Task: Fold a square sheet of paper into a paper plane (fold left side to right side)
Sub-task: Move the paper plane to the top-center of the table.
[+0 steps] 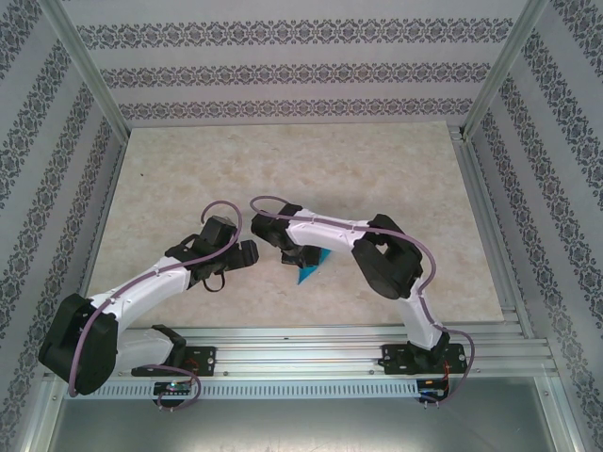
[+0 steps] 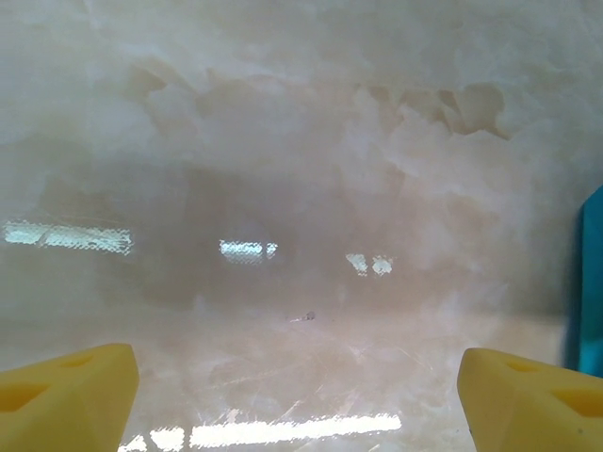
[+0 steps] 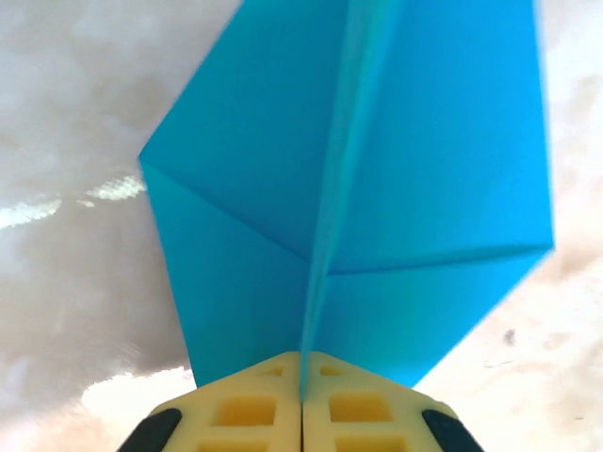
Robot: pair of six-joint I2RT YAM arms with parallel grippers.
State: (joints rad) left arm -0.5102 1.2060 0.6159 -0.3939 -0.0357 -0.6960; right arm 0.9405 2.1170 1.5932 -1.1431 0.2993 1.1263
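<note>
Nearest the lens, found the yellow pads (image 3: 247, 412) of the right hand (image 3: 301, 377) pressed flat together, pinching the raised middle ridge of the blue paper (image 3: 424, 169). Saw no gap between the pads, only the paper's edge.

Judged the work well past the flat-square stage. Counted a centre fold standing up as a ridge, plus slanted creases running out from it on both sides, giving a pointed kite outline. Took the left-over-right halving as started but not finished: saw the two flaps spread either side of the ridge, not closed onto each other. Reckoned as left to do: bringing the halves together, pressing the crease, folding the wings down. Could not see the far tip, cut off at the frame's top.

Placed the paper near the middle of the counter (image 1: 283, 160), mostly under the right hand from overhead, a small blue wedge poking toward the near edge. Could not tell whether resting or lifted slightly.

Saw the left hand (image 2: 301, 395) spread wide over bare counter, holding nothing, just beside the paper and apart from it.

Noted the paper as thin, bright, unmarked, with crisp creases.
</note>
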